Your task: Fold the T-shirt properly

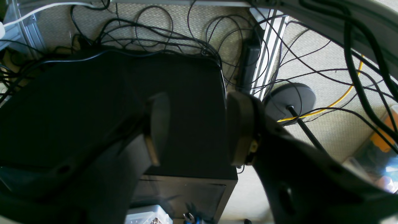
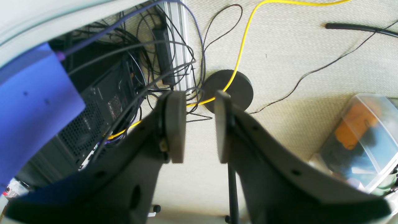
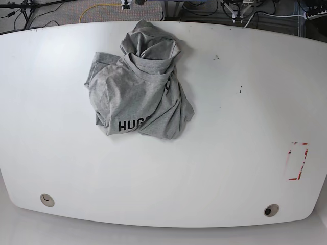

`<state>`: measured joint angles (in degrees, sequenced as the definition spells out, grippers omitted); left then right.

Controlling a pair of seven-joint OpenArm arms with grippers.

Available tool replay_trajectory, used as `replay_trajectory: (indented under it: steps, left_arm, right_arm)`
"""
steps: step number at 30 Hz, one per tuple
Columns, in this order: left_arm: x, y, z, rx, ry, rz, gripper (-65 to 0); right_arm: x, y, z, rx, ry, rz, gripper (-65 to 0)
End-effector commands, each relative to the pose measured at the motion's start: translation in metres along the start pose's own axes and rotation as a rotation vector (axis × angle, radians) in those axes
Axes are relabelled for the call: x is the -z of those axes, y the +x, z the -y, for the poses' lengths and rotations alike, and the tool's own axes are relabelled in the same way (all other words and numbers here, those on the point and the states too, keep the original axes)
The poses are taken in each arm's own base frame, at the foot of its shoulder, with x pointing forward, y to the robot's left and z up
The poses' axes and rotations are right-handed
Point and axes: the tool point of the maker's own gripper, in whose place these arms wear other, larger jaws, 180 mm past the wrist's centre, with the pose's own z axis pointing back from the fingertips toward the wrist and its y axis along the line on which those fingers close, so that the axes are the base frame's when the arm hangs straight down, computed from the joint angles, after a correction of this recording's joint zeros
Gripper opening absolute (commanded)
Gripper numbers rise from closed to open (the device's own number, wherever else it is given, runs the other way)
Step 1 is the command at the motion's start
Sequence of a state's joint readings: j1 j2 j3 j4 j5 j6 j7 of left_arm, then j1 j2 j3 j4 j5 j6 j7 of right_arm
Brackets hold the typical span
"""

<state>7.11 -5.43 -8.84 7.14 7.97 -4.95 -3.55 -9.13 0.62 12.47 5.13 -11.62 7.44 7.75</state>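
I am looking down on a white table [image 3: 214, 153] with rounded corners — two small round ports sitting near its near edge, a red-marked rectangle [image 3: 298, 161] at the right side. The grey T-shirt [image 3: 139, 87] is lying crumpled in a heap toward the far left of the table, black lettering showing on its near fold. Cables are trailing on the floor beyond the far edge.

Neither arm is showing over the table. The left gripper [image 1: 196, 127] is hanging above carpet and a dark computer case [image 1: 130, 102], its pads standing well apart, nothing between them. The right gripper [image 2: 199, 127] is hovering over beige carpet near a round black stand base [image 2: 238, 88] and a yellow cable [image 2: 245, 37] — pads parted by a narrower gap, gripping nothing. A clear plastic bin [image 2: 360, 140] is sitting at the right.
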Motion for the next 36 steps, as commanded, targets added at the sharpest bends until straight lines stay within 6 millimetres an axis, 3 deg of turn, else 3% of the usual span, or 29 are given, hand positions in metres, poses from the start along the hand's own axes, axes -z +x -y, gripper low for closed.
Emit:
replay_trajectory:
  steps: [1,36]
  left_arm:
    - [-0.0005,-0.0036,-0.0036,0.007,0.007,-0.003,-38.2]
    - [-0.0004,0.0011,-0.0048,0.009,0.007,0.003,-38.4]
  right_arm:
    - [-0.0008,-0.0063,0.0012,0.005,-0.003,-0.008,-49.9]
    - [-0.0016,-0.0123,0.0022,-0.001,-0.006,-0.018,-50.0]
